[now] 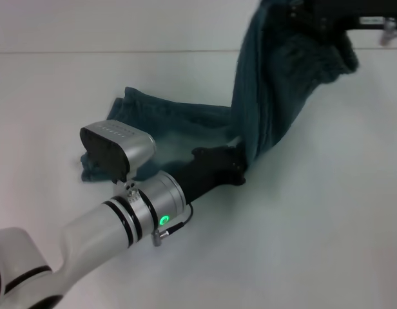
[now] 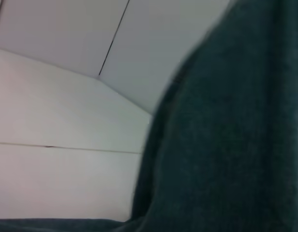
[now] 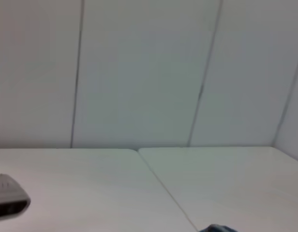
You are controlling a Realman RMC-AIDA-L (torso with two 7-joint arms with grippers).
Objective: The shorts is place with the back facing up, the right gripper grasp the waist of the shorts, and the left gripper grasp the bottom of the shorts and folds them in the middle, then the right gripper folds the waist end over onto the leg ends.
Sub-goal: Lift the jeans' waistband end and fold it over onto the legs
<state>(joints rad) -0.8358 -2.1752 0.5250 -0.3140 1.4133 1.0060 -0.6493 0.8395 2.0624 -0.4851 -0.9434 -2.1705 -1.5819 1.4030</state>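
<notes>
The shorts (image 1: 266,96) are blue-green denim. Their ruffled waist end (image 1: 327,58) is lifted high at the top right, where my right gripper (image 1: 314,19) is shut on it. From there the cloth hangs in a steep band down to the table. The leg part (image 1: 166,119) lies crumpled flat to the left, and its hems are hidden by my left arm's wrist camera (image 1: 118,148). My left gripper (image 1: 240,162) is low at the foot of the hanging band, shut on the cloth's near edge. Denim (image 2: 226,145) fills much of the left wrist view. A scrap of blue cloth (image 3: 216,228) edges the right wrist view.
The white table (image 1: 327,212) spreads in front and to the right of the shorts. Panelled white walls (image 3: 139,72) stand behind it. My left forearm (image 1: 108,225) crosses the near left of the table.
</notes>
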